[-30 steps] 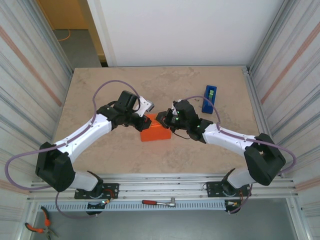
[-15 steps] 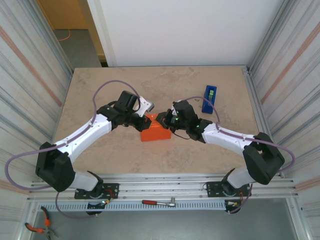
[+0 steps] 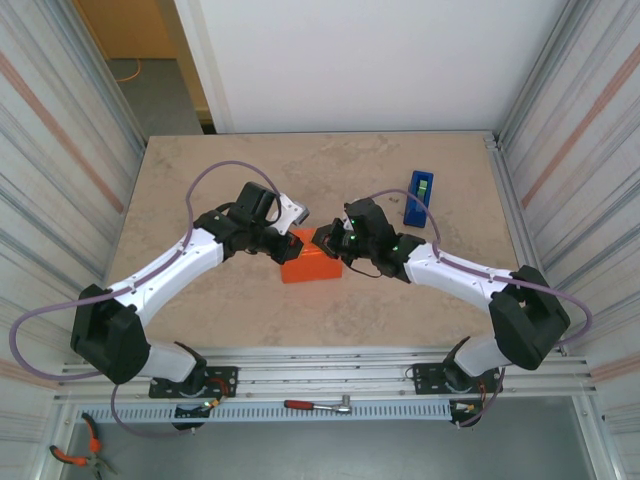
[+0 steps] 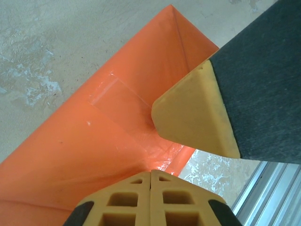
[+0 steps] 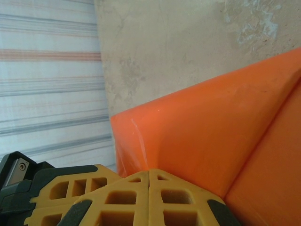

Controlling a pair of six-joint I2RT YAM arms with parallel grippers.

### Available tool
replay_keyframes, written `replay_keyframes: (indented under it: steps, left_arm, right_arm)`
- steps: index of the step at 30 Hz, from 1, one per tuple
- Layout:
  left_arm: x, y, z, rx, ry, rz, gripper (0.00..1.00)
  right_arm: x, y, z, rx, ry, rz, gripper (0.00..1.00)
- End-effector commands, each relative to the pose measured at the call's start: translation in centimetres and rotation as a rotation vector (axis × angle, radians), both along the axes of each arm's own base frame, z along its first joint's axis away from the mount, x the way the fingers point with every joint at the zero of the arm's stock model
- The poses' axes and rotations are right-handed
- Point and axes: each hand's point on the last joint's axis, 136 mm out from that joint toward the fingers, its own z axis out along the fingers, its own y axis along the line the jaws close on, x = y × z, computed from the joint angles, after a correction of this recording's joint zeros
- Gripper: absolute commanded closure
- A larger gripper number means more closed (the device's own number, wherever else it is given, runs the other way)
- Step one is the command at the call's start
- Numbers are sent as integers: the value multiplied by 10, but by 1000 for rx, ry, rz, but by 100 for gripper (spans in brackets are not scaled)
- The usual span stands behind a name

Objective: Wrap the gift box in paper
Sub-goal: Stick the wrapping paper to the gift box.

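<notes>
The orange paper (image 3: pixel 312 266) is folded into a flat parcel at the middle of the table; the gift box is hidden inside it. My left gripper (image 3: pixel 289 243) is shut, its tips a little left of the parcel's middle. My right gripper (image 3: pixel 326 238) is shut too, its tips near the middle, close to the left one's. In the left wrist view my shut left gripper (image 4: pixel 150 172) rests on the paper (image 4: pixel 84 146), near a strip of clear tape (image 4: pixel 123 102) and a folded flap, with the right gripper's finger (image 4: pixel 193 117) close by. In the right wrist view my right gripper (image 5: pixel 149 172) touches the paper (image 5: pixel 211 136).
A blue tape dispenser (image 3: pixel 419 196) stands at the back right of the table (image 3: pixel 200 180). Striped fabric curtains (image 3: pixel 60 170) close in both sides. A ratchet tool (image 3: pixel 318 405) lies on the rail in front of the arm bases.
The right wrist has shifted slightly towards the back of the parcel. The left arm and the parcel have stayed where they were.
</notes>
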Motion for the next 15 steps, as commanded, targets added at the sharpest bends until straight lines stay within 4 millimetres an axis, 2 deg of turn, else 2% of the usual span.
replay_keyframes:
  steps: [1,7,15]
  left_arm:
    - [-36,29,-68,208,205,6,100]
    - [-35,29,-69,207,206,6,100]
    - [-36,27,-68,202,207,2,100]
  right_arm:
    - [-8,-12,-16,-96,34,17,100]
    - [-11,-15,-26,-141,54,24,100]
    - [-14,-22,-37,-288,42,64,100]
